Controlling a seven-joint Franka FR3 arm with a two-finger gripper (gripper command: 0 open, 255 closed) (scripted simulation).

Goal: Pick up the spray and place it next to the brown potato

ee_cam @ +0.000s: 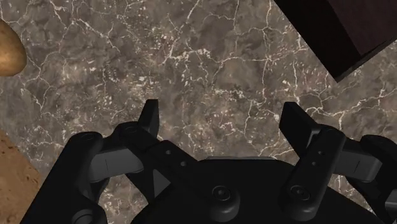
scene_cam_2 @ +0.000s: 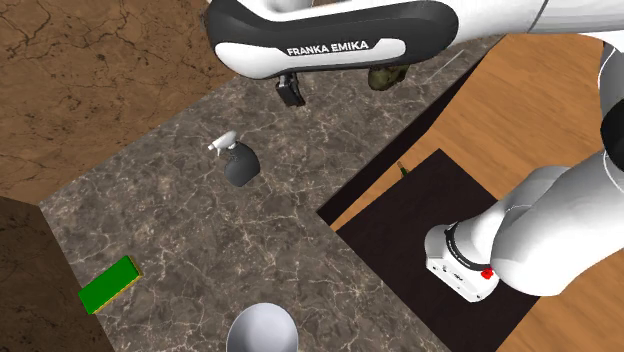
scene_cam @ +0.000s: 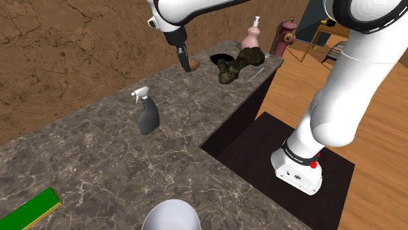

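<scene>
The claw is held wide open above the desk. Its two fingers stand well apart with nothing clasped, and bare marbled surface is seen between them in the wrist view. The spray is found standing upright on the desk, well apart from the claw, towards the shoulder view's lower left. Its long axis is therefore vertical, with the white trigger head on top and the nozzle turned to the shoulder view's left. The brown potato is seen near the claw, off to one finger's side, so the claw is judged to be hanging by the goal rather than by the thing to be fetched. A traverse across the desk to the spray is judged to be called for next. A descent would then be needed so that the grey body is taken from its sides below the head.
</scene>
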